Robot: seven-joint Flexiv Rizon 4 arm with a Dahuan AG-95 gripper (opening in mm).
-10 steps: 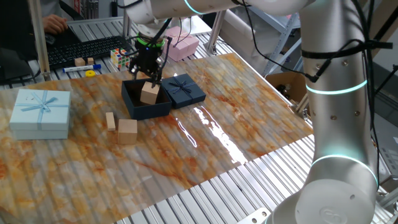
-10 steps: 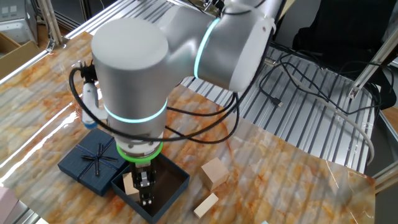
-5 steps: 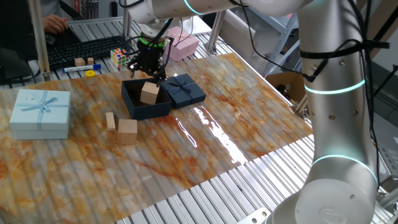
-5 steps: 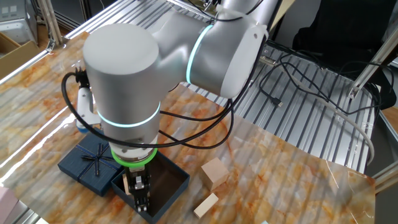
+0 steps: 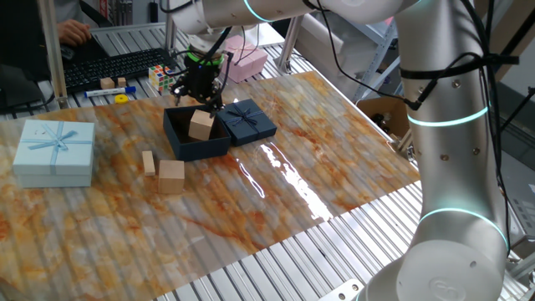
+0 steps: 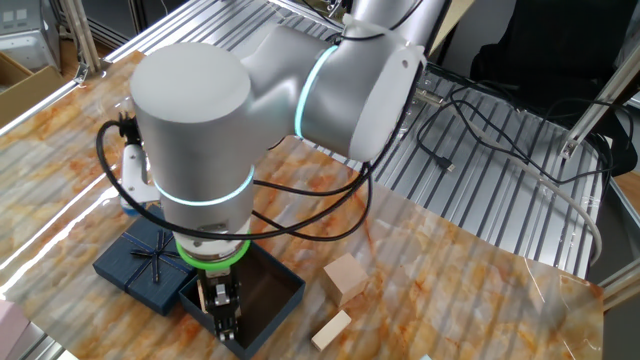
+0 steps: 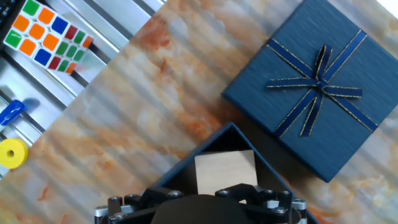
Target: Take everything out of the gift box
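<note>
The navy gift box stands open near the table's far side, with one pale wooden block inside it. Its ribboned lid lies right beside it. My gripper hangs just above the box, jaws spread and holding nothing. In the other fixed view the fingers reach down at the box's near wall. The hand view looks straight down on the block inside the box rim; the fingertips are hidden there. A wooden cube and a thin slab lie on the table outside the box.
A light blue ribboned box sits at the left. A pink box and a multicoloured puzzle cube lie behind the gift box on the metal slats. A person's hands rest at a keyboard at the far left.
The gripper has come down a little and its jaws have spread wider. The block has stayed in the box.
</note>
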